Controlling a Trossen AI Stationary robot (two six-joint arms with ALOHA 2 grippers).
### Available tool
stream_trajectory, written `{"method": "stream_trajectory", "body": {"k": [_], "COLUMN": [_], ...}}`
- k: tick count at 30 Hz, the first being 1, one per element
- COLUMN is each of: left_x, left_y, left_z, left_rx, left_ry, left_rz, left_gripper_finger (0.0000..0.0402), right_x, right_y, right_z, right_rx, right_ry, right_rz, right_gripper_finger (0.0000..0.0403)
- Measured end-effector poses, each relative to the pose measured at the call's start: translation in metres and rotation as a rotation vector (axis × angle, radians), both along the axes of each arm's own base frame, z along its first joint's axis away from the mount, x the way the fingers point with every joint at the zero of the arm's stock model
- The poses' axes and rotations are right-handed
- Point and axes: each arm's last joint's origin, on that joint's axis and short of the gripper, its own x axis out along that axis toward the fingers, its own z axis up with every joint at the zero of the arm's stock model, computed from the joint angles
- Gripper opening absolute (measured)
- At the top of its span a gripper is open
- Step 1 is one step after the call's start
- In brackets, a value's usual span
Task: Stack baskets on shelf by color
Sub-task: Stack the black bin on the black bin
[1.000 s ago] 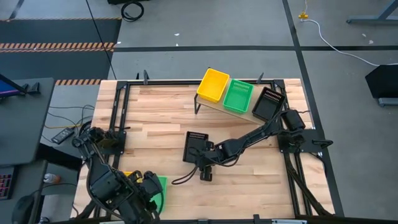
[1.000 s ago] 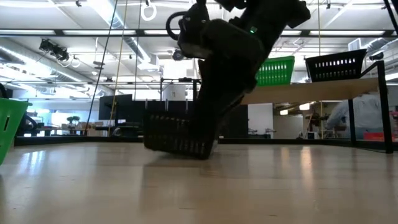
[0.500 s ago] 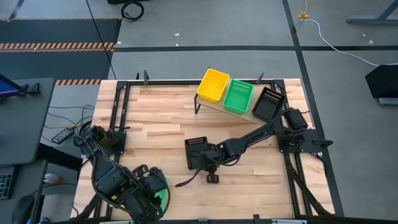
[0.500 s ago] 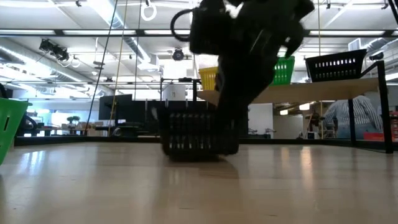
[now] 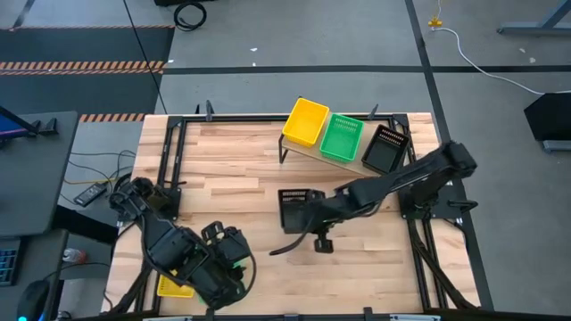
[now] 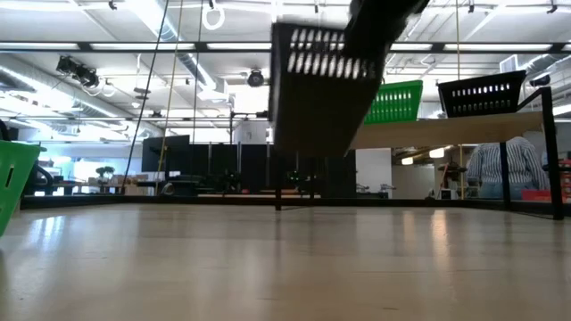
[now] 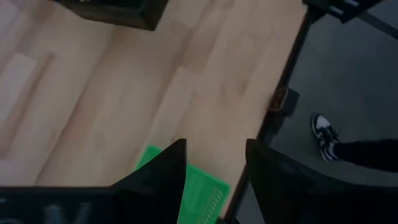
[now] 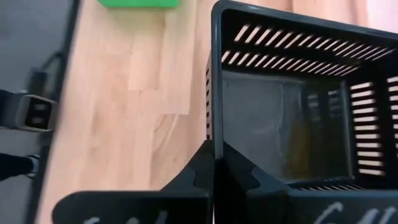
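- In the high view we see the right claw point(image 5: 308, 212) near the middle of the frame, pinching the wall of a black basket point(image 5: 299, 206).
- In the right wrist view the two dark fingers point(image 8: 202, 171) are squeezed on the basket's point(image 8: 292, 118) near wall, one on each side of it.
- In the low view this black basket point(image 6: 323, 89) hangs tilted near the top middle of the frame, clear of the tabletop point(image 6: 285, 263).
- The shelf point(image 5: 303, 149) sits in the upper middle of the high view. On it, from left to right, we see a yellow basket point(image 5: 306, 122), a green basket point(image 5: 342, 137) and another black basket point(image 5: 385, 149).
- In the low view the shelf point(image 6: 446, 131) shows on the right side, with the green basket point(image 6: 397, 101) and the black one point(image 6: 480, 93) on top.
- The left claw point(image 5: 234, 252) is at the lower left of the high view, over a green basket point(image 5: 237, 259) that is mostly hidden under it.
- In the left wrist view its two fingers point(image 7: 163, 171) stand apart with nothing between them, and the green basket point(image 7: 199, 190) lies on the wood just past them.
- Another yellow basket point(image 5: 174, 287) peeks out under the left arm at the lower left of the high view.
- A green basket edge point(image 6: 16, 183) shows at the far left of the low view.
- In the left wrist view we see a person's shoe point(image 7: 324, 132) on the floor at the right side.
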Motion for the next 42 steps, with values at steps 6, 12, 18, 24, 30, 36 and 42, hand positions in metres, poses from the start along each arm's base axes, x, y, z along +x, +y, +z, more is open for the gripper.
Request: {"method": "stream_trajectory", "body": {"k": [6, 12, 18, 24, 30, 36, 42], "left_x": [0.010, 0.022, 0.031, 0.033, 0.033, 0.034, 0.041], "left_y": [0.011, 0.021, 0.033, 0.048, 0.058, 0.063, 0.075], "left_z": [0.001, 0.005, 0.015, 0.030, 0.038, 0.040, 0.040], "left_rx": [0.030, 0.030, 0.023, 0.019, 0.064, 0.107, 0.150], "left_ry": [-0.022, -0.069, -0.153, -0.243, -0.286, -0.292, -0.284], "left_rz": [0.012, -0.009, -0.021, -0.017, -0.036, -0.084, -0.089], "left_gripper_finger": [0.0172, 0.0172, 0.0172, 0.0172, 0.0172, 0.0172, 0.0172], "right_x": [-0.038, -0.081, -0.126, -0.156, -0.181, -0.217, -0.248], "right_y": [-0.002, -0.008, -0.024, -0.037, -0.051, -0.070, -0.086], "right_z": [0.049, 0.092, 0.111, 0.126, 0.139, 0.148, 0.157], "right_rx": [0.070, 0.147, 0.078, 0.082, 0.045, -0.045, -0.179], "right_ry": [-0.083, -0.180, -0.183, -0.227, -0.314, -0.273, -0.128], "right_rz": [-0.021, -0.056, -0.129, -0.157, -0.236, -0.366, -0.490], "right_gripper_finger": [0.0010, 0.0010, 0.0010, 0.0011, 0.0012, 0.0013, 0.0014]}}
